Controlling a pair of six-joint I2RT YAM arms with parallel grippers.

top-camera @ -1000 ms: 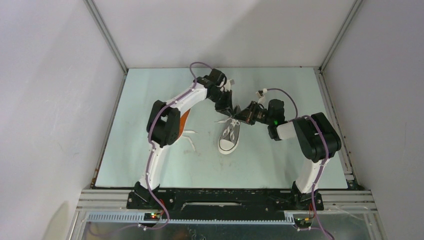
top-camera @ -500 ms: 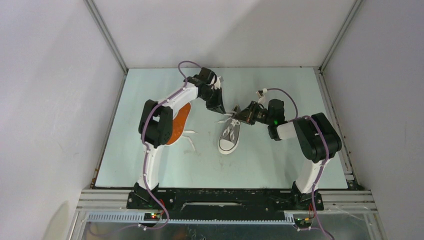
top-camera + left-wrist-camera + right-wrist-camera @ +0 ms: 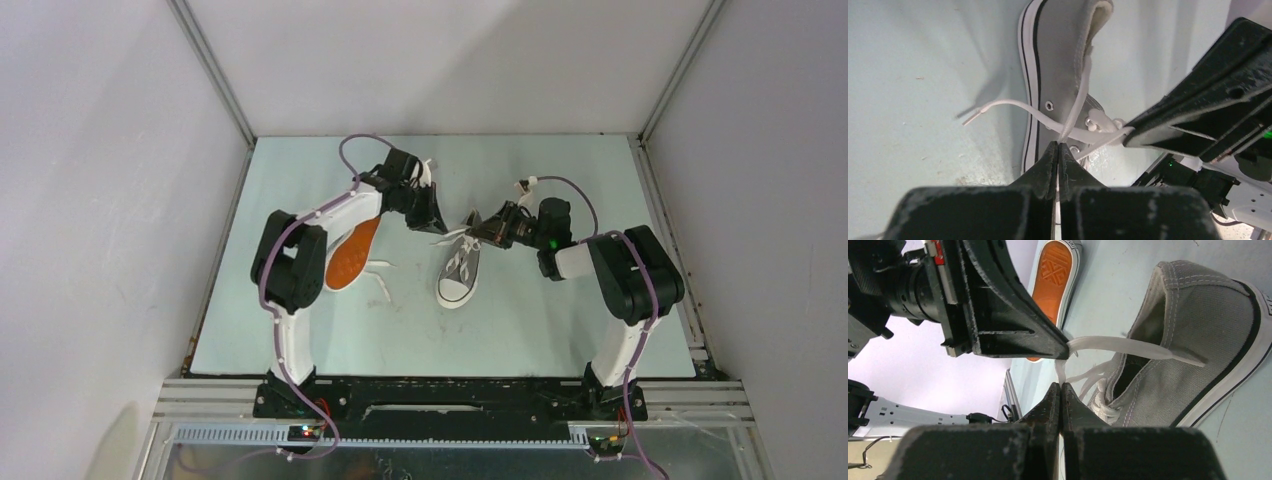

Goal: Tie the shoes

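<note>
While left gripper [image 3: 1058, 145] pinches lace [image 3: 1077, 102], right gripper [image 3: 1061, 385] mirrors.

On the pale green bench [image 3: 560, 320], a grey shoe [image 3: 458, 275] stands upright at centre, its white toe cap pointing to 6 o'clock. Over its heel end at 12 o'clock, the left gripper [image 3: 437, 222] and the right gripper [image 3: 472, 222] nearly meet, with a white lace [image 3: 450, 238] stretched beneath them. The second shoe [image 3: 350, 255] lies at its 9 o'clock, orange sole up.

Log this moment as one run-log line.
stage: tying | left hand: shut on lace | right hand: shut on lace | grey shoe: upright, between hands | second shoe: sole up
</note>
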